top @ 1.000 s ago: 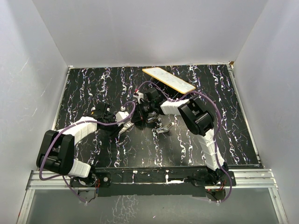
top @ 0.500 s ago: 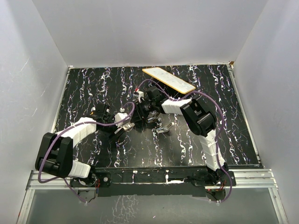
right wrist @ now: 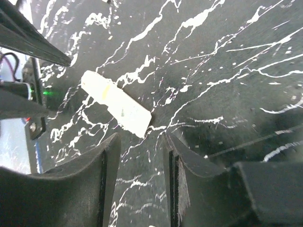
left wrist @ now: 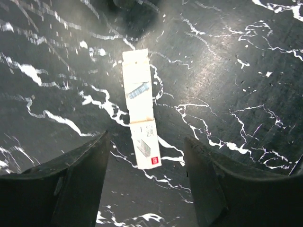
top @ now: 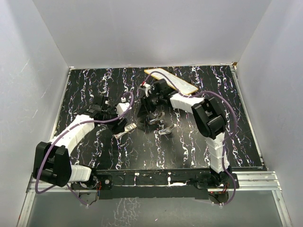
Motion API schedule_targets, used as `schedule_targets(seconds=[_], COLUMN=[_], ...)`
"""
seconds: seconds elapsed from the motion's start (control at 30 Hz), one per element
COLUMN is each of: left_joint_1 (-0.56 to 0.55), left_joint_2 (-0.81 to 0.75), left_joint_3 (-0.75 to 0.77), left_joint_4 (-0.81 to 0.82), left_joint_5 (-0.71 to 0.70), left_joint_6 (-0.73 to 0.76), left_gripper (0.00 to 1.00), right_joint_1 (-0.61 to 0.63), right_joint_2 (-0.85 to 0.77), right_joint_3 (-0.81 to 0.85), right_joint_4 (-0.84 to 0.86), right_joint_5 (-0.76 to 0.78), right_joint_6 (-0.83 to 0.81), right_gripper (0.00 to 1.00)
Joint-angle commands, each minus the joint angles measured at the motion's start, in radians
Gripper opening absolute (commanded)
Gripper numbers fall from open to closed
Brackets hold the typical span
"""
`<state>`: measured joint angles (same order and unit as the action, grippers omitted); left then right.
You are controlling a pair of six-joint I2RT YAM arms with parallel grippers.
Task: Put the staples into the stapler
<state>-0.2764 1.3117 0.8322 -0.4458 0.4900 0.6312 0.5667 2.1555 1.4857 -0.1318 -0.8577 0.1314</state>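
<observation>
The white staples box [left wrist: 140,109] lies flat on the black marbled table, slid out long, with a red mark at its near end. My left gripper [left wrist: 147,137] hangs open above that end, touching nothing. In the right wrist view the same box [right wrist: 116,108] lies just beyond my right gripper [right wrist: 142,138], which is open by a narrow gap and empty. From above, the box [top: 120,134] sits by the left gripper [top: 126,126], with the right gripper [top: 145,121] close by. The small silvery stapler [top: 165,129] lies on the table right of both grippers. Loose staples are not visible.
A long flat board with yellow edges [top: 171,81] lies at the back of the table, just behind the right arm. White walls close in the table on three sides. Purple cables loop off both arms.
Both grippers have opened. The left arm has drawn back and stretched out, and the right wrist has lifted toward the back. The staples box now lies free on the table.
</observation>
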Motion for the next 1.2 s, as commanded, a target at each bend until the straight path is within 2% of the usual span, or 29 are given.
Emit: schedule_targets(seconds=[0.0, 0.2, 0.37, 0.53, 0.77, 1.17], left_joint_1=[0.006, 0.005, 0.000, -0.024, -0.089, -0.129], left_joint_2=[0.034, 0.138, 0.190, 0.268, 0.351, 0.427], left_joint_3=[0.099, 0.224, 0.270, 0.328, 0.361, 0.386], left_joint_4=[-0.083, -0.229, -0.325, -0.373, -0.373, -0.387], left_joint_5=[0.151, 0.154, 0.161, 0.129, 0.071, 0.013], left_joint_6=[0.205, 0.546, 0.827, 0.919, 0.944, 1.001], left_gripper=[0.59, 0.52, 0.46, 0.44, 0.38, 0.31], right_joint_1=[-0.065, -0.147, -0.256, -0.352, -0.410, -0.492], right_joint_2=[-0.131, -0.270, -0.401, -0.537, -0.670, -0.697], right_joint_3=[0.054, -0.037, -0.170, -0.278, -0.401, -0.454], right_joint_4=[-0.090, -0.271, -0.322, -0.381, -0.375, -0.320], right_joint_5=[-0.124, -0.176, -0.232, -0.267, -0.296, -0.350], right_joint_6=[-0.114, -0.324, -0.412, -0.516, -0.585, -0.543], right_gripper=[0.41, 0.40, 0.39, 0.38, 0.38, 0.38])
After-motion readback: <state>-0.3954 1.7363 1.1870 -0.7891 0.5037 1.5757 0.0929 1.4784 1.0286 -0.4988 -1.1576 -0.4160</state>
